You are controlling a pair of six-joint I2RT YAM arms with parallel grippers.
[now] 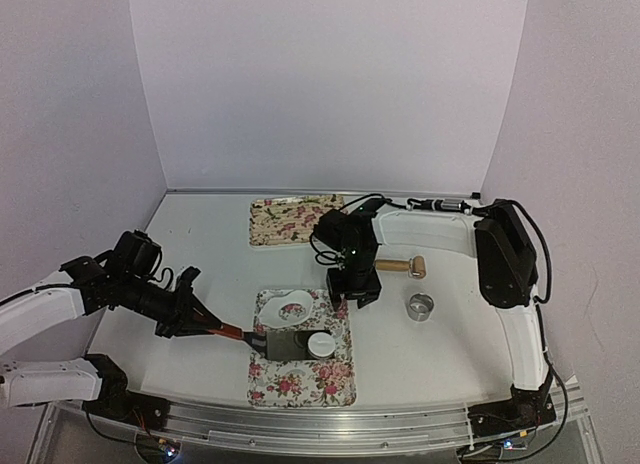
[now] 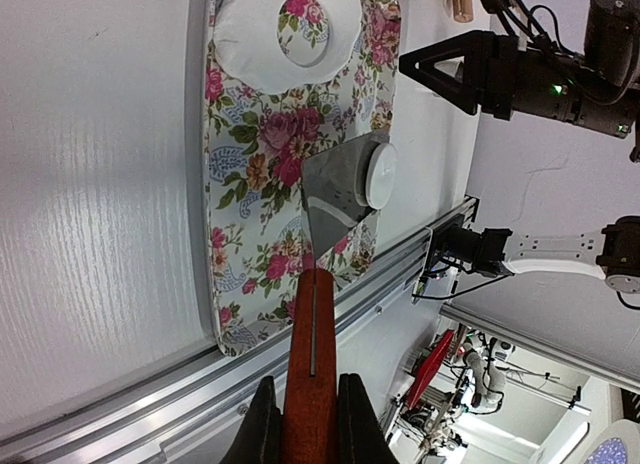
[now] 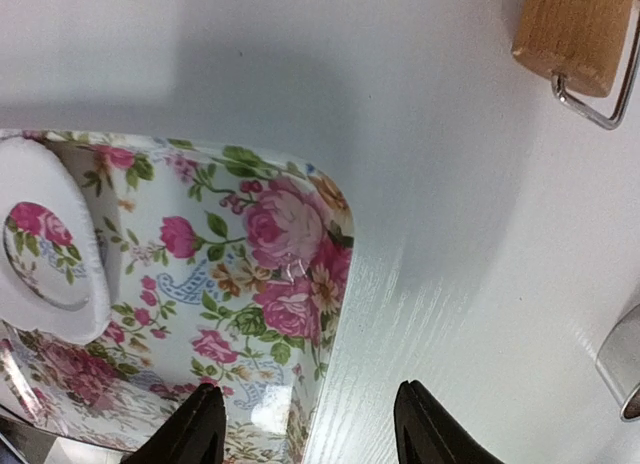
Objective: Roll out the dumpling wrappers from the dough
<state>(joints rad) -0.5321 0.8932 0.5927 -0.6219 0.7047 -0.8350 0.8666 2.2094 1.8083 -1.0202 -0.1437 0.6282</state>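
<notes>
That thin white dough disc (image 2: 382, 175) looks floppy, lift from underneath; left tool (image 2: 308, 424) grips red-handled metal spatula (image 2: 335, 189), right tool (image 3: 312, 429) gapes empty.

A spatula (image 2: 335, 184) is held by its red-brown handle between the closed fingers of the left gripper (image 2: 305, 389), and its metal blade is held raised above a flowered tray (image 2: 245, 154). A round white wrapper (image 2: 383, 174) is seen at the blade's far edge. Flattened dough (image 2: 250, 44) with a round hole is spread at the tray's far end.
</notes>
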